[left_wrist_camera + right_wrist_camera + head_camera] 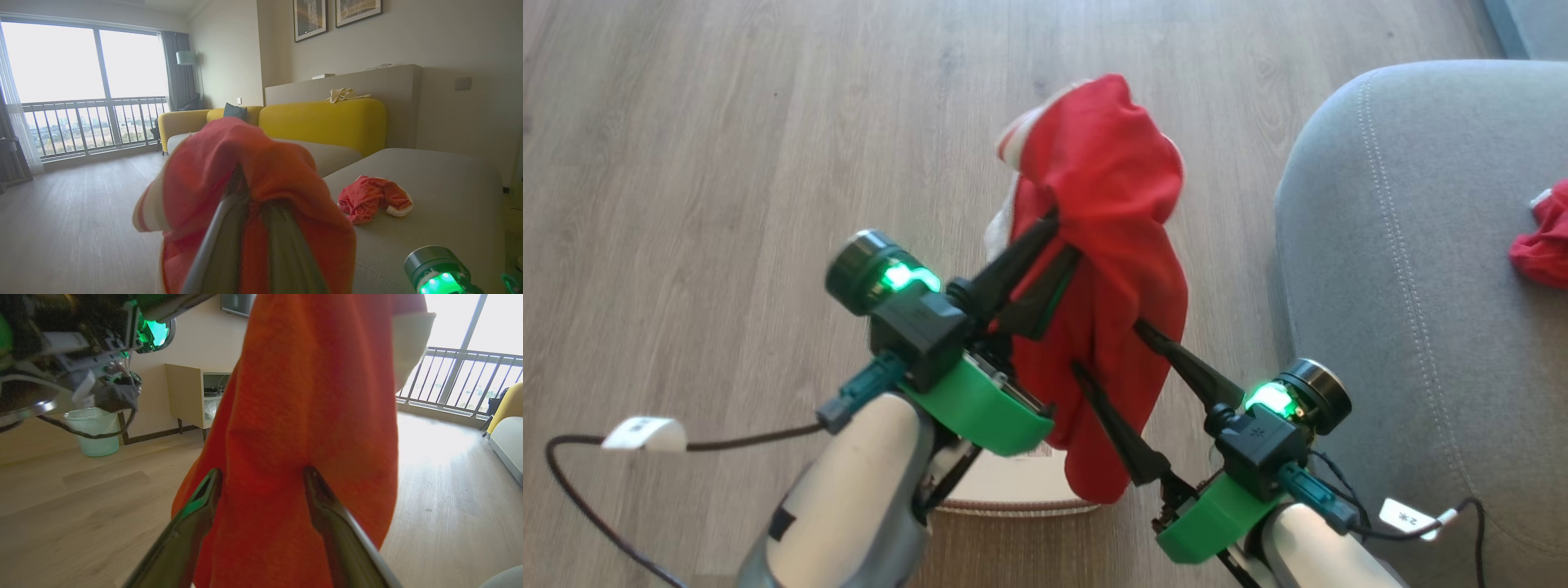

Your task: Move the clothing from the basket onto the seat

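Note:
A bright red garment (pixel 1111 245) with white trim hangs in the air from my left gripper (pixel 1066 234), which is shut on its upper folds. In the left wrist view the garment (pixel 245 175) drapes over my gripper (pixel 251 196). My right gripper (pixel 1107 346) is open, its fingertips against the hanging cloth lower down. The right wrist view shows that gripper (pixel 261 475) spread wide on the face of the garment (pixel 310 408). Below the arms a bit of the basket (pixel 1013 508) peeks out. A second red garment (pixel 1543 245) lies on the grey seat (pixel 1405 286) to the right.
Wooden floor (pixel 727 163) lies to the left and ahead. A yellow sofa back (pixel 322 122) rises beyond the seat (pixel 449 196), where the second garment (pixel 374 198) rests. A pale green bin (pixel 94 430) and a low cabinet (pixel 192 392) stand by the wall. Cables trail from both wrists.

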Robot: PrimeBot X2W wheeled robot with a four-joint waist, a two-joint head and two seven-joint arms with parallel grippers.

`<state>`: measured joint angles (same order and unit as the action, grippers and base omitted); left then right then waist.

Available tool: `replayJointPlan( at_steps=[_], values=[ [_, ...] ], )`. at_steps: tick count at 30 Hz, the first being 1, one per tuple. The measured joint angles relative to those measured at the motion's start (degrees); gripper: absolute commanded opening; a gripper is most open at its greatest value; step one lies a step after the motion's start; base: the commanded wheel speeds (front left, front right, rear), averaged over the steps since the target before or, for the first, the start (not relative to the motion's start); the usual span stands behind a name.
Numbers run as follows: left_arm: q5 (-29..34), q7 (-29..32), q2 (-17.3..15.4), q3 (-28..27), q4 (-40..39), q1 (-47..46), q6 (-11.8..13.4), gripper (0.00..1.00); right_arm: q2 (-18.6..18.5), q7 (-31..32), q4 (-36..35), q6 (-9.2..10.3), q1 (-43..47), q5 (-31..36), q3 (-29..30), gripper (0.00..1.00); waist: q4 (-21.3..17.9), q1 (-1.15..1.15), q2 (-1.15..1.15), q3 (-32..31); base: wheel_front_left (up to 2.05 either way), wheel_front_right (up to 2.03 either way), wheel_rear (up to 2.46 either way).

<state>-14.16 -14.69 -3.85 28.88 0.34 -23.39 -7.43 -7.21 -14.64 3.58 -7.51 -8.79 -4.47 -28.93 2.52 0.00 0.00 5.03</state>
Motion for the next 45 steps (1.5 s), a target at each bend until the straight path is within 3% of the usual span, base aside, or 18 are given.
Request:
replayJointPlan(
  at_steps=[15,22,23,24,26,45],
  values=[
    [-0.51,0.0,-0.1,9.18,-0.21,-0.03,0.01,0.0,3.32,0.01,7.92,0.0,-3.53,1.97,2.93,1.0,2.57,0.0,0.0,-0.36,0.0,0.0,0.0],
    [-0.57,0.0,-0.22,11.87,-0.19,-0.02,0.01,0.0,3.34,0.01,8.02,0.0,-4.3,-1.64,3.23,1.0,3.92,0.0,0.0,-1.01,0.0,0.0,0.0],
    [-0.58,0.0,-0.21,12.11,-0.19,-0.01,0.01,0.0,3.33,0.01,8.27,0.0,-4.55,-2.4,3.24,0.91,4.09,0.0,0.0,-1.14,0.0,0.0,0.0],
    [-0.59,0.0,-0.21,12.16,-0.19,-0.02,0.01,0.0,3.33,0.01,8.34,0.0,-4.82,-2.82,3.26,0.39,4.22,0.0,0.0,-1.27,0.0,0.0,0.0],
    [-0.98,0.0,-0.25,12.13,-0.05,-0.01,0.01,0.0,3.35,0.01,7.56,0.0,-4.89,-4.43,4.05,0.0,4.58,0.0,0.0,-1.52,0.0,0.0,0.0],
    [-0.98,0.0,-0.42,10.12,1.08,0.16,0.01,0.0,3.47,0.01,2.08,0.01,-4.59,-10.27,16.52,0.0,4.3,0.0,0.0,-1.55,0.0,0.0,0.0]
  ],
)
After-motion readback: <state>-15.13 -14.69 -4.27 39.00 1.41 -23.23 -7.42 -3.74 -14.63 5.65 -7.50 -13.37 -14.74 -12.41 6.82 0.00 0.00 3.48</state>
